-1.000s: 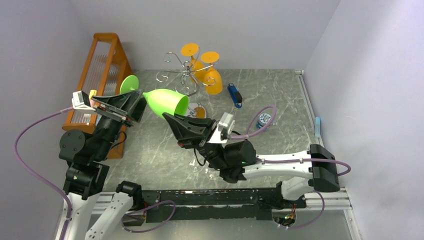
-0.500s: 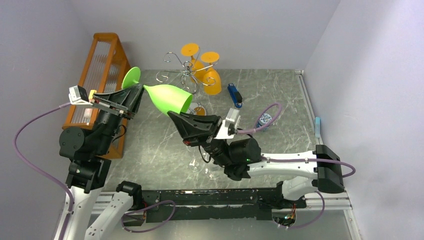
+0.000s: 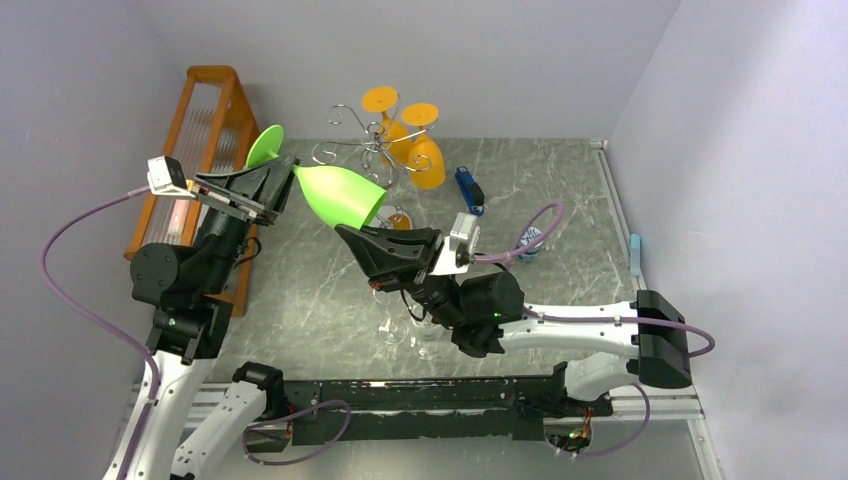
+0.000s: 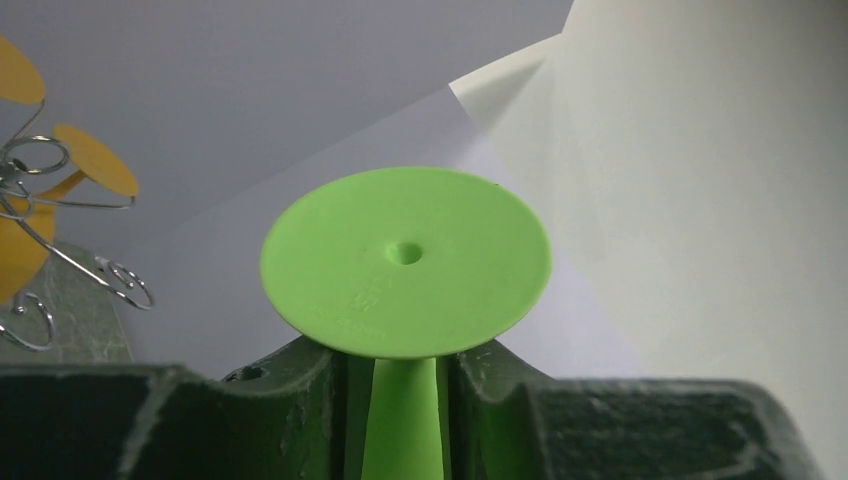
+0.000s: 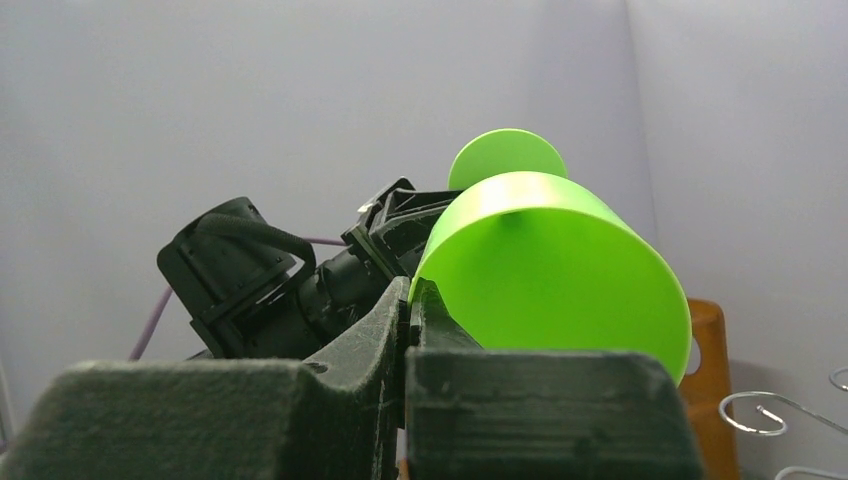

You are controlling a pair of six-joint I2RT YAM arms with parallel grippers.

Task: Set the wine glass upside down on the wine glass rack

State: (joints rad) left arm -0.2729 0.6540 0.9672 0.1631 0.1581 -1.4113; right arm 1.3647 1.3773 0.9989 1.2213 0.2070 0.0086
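The top camera looks down from high on the near side. Both wrist cameras face the wine glass from close up, and all three views share it.

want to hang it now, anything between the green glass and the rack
Nothing visible: the green glass faces the bare near hooks of the rack; the orange glasses hang on its far right side.

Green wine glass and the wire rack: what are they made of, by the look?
Green wine glass: probably plastic, opaque, matte; moulded dimple at the foot's centre. Wine glass rack: bent metal wire, likely chromed; bright glints on its curls.
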